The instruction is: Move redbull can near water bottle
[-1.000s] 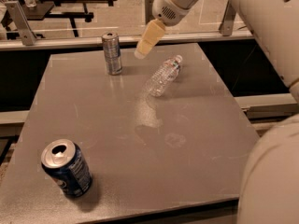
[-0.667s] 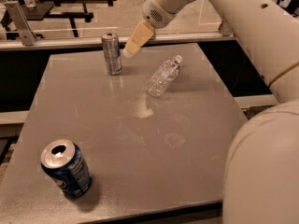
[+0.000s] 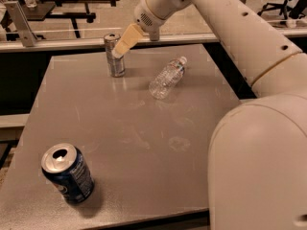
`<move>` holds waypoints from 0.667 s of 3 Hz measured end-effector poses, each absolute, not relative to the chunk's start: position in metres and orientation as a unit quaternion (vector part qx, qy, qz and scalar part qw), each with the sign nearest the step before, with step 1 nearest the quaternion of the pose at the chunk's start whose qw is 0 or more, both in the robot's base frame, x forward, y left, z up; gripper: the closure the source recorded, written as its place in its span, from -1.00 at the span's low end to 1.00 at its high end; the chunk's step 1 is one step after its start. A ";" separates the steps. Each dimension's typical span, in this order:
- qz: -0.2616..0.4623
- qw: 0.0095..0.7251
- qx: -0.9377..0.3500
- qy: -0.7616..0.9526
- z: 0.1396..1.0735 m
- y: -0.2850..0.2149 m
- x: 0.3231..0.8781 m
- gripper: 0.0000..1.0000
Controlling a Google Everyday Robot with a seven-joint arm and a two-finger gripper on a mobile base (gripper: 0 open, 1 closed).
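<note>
The redbull can, slim and silver-grey, stands upright at the back of the grey table. The water bottle, clear with a white cap, lies on its side to the can's right, a short gap away. My gripper reaches down from the upper right; its tan fingers are right at the can's upper right side, touching or nearly touching it. The arm fills the right side of the view.
A wider dark blue soda can stands upright near the table's front left corner. Behind the table's back edge runs a metal rail, with dark benches beyond. The arm's big white body covers the table's right front.
The gripper has moved left and down, from above the gap between can and bottle to the can's upper right side. The can and bottle have not moved.
</note>
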State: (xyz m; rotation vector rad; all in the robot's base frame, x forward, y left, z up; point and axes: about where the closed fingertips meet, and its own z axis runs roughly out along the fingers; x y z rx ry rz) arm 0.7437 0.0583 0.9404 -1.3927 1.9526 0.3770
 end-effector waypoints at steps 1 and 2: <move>0.163 0.348 -0.540 0.749 0.934 0.076 0.748 -1.00; 0.174 0.344 -0.546 0.744 0.930 0.087 0.746 -1.00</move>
